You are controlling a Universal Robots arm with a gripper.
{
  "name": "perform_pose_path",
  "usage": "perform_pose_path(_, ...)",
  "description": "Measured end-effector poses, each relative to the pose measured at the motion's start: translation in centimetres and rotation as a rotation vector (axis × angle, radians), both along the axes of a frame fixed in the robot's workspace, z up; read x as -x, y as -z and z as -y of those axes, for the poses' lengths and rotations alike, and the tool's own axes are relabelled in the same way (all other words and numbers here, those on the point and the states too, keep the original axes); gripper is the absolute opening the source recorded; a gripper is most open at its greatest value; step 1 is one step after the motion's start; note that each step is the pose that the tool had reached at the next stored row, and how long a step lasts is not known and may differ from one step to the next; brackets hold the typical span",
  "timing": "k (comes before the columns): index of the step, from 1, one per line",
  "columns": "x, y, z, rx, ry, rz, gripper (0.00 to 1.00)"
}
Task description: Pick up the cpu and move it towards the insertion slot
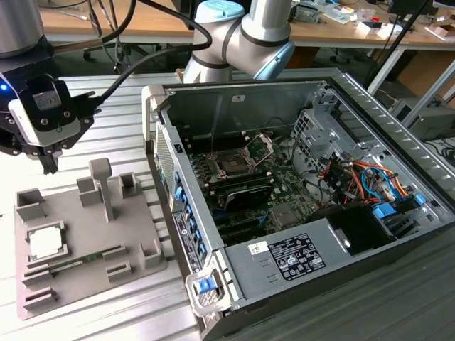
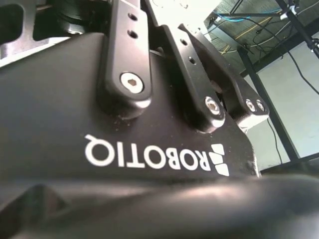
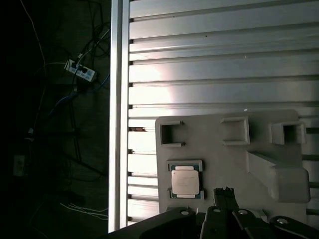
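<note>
The cpu (image 1: 44, 244), a small pale square chip, lies flat in a framed recess on the grey plastic tray (image 1: 135, 234) at the exterior view's left. In the first wrist view the cpu (image 3: 185, 180) rests in its recess on the tray (image 3: 224, 159). My gripper (image 1: 51, 168) hangs above the tray's far left corner, clear of the chip, shut with nothing in it. Its dark fingertips (image 3: 225, 193) show close beside the cpu without touching it. The insertion slot (image 1: 231, 163) sits inside the open computer case with its silver bracket (image 1: 261, 145) raised.
The tray carries raised blocks, one a tall post (image 1: 101, 183). The open computer case (image 1: 313, 256) fills the exterior view's right, with cables (image 1: 362, 177) and a power supply inside. Ribbed aluminium table (image 3: 214, 55) surrounds the tray. Its edge (image 3: 117, 114) drops to a dark floor.
</note>
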State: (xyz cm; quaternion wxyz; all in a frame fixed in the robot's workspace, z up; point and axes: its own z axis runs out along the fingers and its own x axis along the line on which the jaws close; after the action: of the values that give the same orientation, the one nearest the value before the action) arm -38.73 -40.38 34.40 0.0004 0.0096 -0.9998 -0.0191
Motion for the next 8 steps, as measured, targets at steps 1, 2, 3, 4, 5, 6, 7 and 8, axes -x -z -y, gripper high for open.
perform_pose_path(1,0.00,0.01,0.00,0.0000,0.000,-0.0001,0.11)
perform_pose_path(2,0.00,0.03,0.00,0.0001,0.000,-0.0002,0.11)
perform_pose_path(3,0.00,0.05,0.00,-0.0001,0.000,0.0000,0.11)
perform_pose_path(4,0.00,0.07,0.00,-0.0001,0.000,0.0000,0.11)
perform_pose_path(5,0.00,0.12,0.00,-0.0001,0.000,0.0001,0.11)
perform_pose_path(6,0.00,0.14,0.00,0.0000,0.000,0.0000,0.11)
perform_pose_path(7,0.00,0.17,0.00,0.0000,0.000,0.0000,0.11)
perform_pose_path(8,0.00,0.21,0.00,0.0000,0.000,-0.0001,0.11)
